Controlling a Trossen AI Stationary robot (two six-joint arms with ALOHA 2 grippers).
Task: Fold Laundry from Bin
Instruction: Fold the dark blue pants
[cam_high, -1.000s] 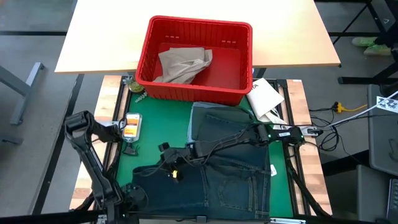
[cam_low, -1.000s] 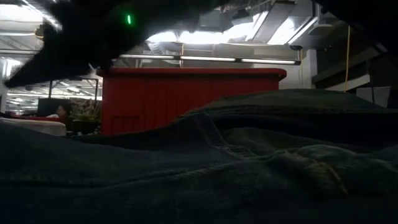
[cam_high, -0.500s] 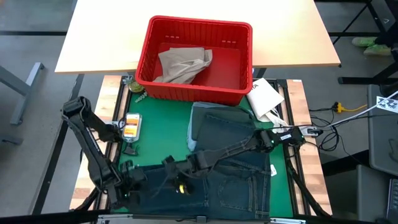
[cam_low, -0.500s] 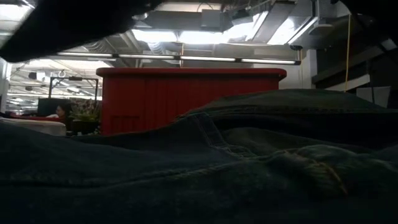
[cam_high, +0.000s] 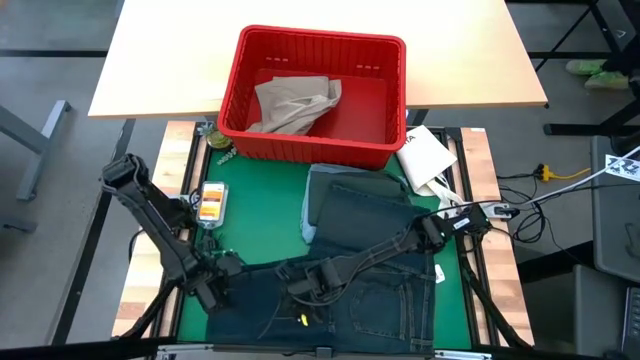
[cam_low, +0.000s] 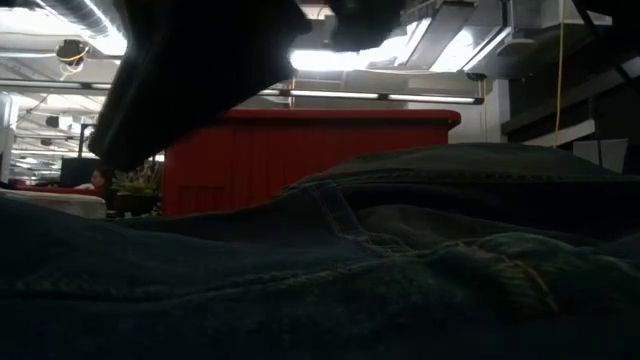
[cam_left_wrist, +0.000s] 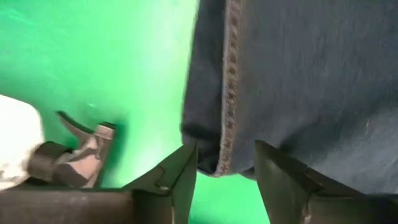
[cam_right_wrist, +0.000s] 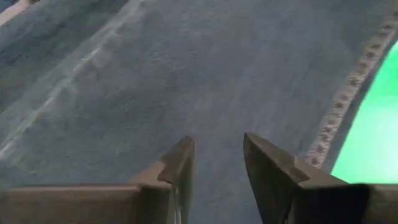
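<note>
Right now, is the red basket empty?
No, the red basket has tan trousers crumpled inside it, as the high view shows.

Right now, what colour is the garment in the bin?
Tan garment, in the red bin; high view.

Bin: bright red, ribbed slotted sides. Trousers inside it: tan khaki. Jeans: dark blue denim, tan stitching. Folded garment: dark green over light blue. Mat: vivid green. Packet: white. Arms: dark.
</note>
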